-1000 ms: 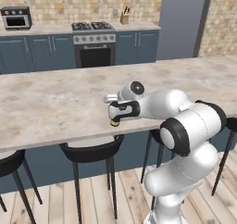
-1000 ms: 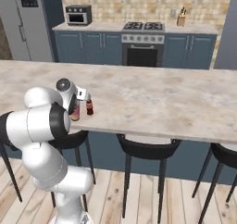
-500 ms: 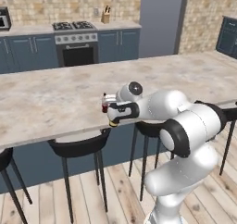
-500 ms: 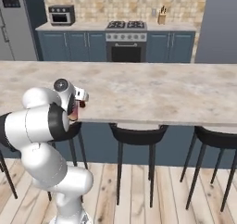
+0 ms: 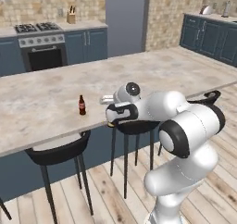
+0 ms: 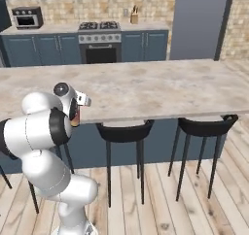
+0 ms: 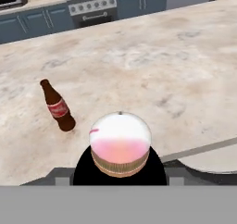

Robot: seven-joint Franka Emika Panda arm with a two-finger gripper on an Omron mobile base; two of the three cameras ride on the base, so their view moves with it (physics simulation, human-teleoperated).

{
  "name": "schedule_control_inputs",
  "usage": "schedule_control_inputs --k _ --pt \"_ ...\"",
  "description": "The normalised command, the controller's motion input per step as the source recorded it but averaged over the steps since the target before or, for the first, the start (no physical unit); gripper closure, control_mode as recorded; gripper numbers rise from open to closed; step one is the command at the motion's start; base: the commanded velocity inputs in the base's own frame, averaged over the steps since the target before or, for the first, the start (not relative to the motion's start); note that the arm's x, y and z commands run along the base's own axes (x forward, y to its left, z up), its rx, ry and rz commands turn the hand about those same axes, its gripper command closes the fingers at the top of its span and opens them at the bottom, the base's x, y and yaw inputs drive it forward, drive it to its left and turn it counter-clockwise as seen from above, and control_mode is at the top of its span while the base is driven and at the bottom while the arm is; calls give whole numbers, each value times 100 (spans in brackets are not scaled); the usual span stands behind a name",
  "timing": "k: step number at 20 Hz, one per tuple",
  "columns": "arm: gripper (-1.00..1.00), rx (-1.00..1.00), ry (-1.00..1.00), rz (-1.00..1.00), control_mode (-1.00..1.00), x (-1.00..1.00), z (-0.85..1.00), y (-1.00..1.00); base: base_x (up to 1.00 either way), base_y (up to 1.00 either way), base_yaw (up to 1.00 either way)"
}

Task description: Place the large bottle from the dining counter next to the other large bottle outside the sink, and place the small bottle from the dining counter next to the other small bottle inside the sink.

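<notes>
**Mia:** What does the robot have in its gripper (image 5: 112, 118)?

**Ben:** It holds the large bottle (image 7: 120, 146). The fingers are shut around it, part way in, because the bottle is fat. The hand view looks right down on the bottle's end, so it looks like a round pink and white ball.

**Mia:** Where is the bottle now?

**Ben:** It is in the hand, close to the robot's white arm, at the near edge of the counter (image 5: 41, 102). It seems to be off the stone top and not standing on it.

**Mia:** And the small bottle (image 5: 82, 105)?

**Ben:** It stands upright on the counter, near the hand but apart from it. Nothing touches it.

**Mia:** What is under the counter?

**Ben:** A black stool (image 5: 60, 151) sits just below the small bottle. Far behind, across the room, is the stove (image 5: 39, 33) by the wall.

**Mia:** So how much is done?

**Ben:** Not much, it seems. The large bottle is picked up, and that is the first bit. It is not yet set down beside the other large bottle by the sink. After that the robot has to get the small bottle and put it in the sink. So most of the job is left.
</notes>
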Motion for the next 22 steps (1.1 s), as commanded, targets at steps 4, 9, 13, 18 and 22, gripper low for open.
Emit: schedule_control_inputs --k 4,9,13,18,22 --pt "100 0 0 0 100 0 0 0 -73 0 -35" --pt "100 0 0 0 100 0 0 0 -79 0 -37" --pt "100 0 0 0 100 0 0 0 -66 0 -42" --pt "100 0 0 0 100 0 0 0 -18 -9 -35" --pt "100 0 0 0 100 0 0 0 34 -33 -23"
